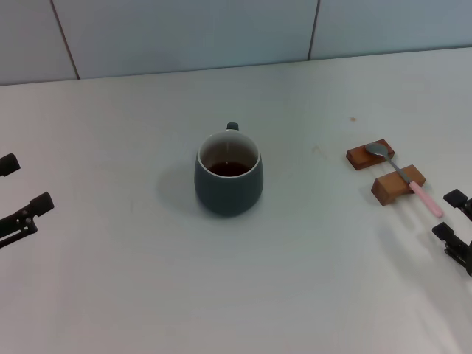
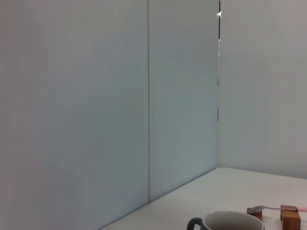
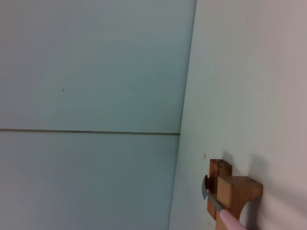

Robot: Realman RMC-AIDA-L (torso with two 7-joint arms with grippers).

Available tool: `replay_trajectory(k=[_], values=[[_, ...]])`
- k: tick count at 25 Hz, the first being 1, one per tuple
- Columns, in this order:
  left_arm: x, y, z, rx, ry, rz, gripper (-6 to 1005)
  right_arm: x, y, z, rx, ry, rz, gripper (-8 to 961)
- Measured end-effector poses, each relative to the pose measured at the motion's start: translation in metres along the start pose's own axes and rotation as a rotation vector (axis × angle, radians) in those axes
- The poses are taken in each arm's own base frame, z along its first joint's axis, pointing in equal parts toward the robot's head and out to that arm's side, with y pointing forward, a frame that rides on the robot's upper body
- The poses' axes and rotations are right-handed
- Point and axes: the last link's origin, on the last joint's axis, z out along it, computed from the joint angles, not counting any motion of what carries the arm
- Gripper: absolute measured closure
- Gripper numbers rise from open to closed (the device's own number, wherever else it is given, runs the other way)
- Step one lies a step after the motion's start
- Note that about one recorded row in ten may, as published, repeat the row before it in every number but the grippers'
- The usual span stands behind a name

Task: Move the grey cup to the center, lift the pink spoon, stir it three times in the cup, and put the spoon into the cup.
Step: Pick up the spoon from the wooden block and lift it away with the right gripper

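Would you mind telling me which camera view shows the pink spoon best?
The head view: the whole pink spoon shows there, lying across two wooden blocks right of the grey cup. The left wrist view catches it small, side-on at the frame's edge; the right wrist view shows only part of its bowl and handle.

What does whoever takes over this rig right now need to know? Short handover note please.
Left hand: open, holding nothing, parked at the left edge of the table.
Right hand: open, holding nothing, at the right edge, just short of the spoon's handle end.
Grey cup: upright at the table's centre, handle to the far side, dark drink inside.
Pink spoon: lies across two wooden blocks, bowl on the far block, pink handle toward the right hand.
Done: cup is centred.
Left: lift the spoon, stir three times, leave it in the cup.
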Motion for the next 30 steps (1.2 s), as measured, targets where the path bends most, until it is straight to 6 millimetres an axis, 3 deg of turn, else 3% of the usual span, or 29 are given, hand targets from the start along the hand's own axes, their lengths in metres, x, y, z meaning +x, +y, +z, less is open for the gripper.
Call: replay_trajectory(k=[30], values=[[-0.001,0.002,-0.006,0.021,0.015,-0.009,180,-0.010,0.008,0.027,0.011,0.023,-0.039,159]])
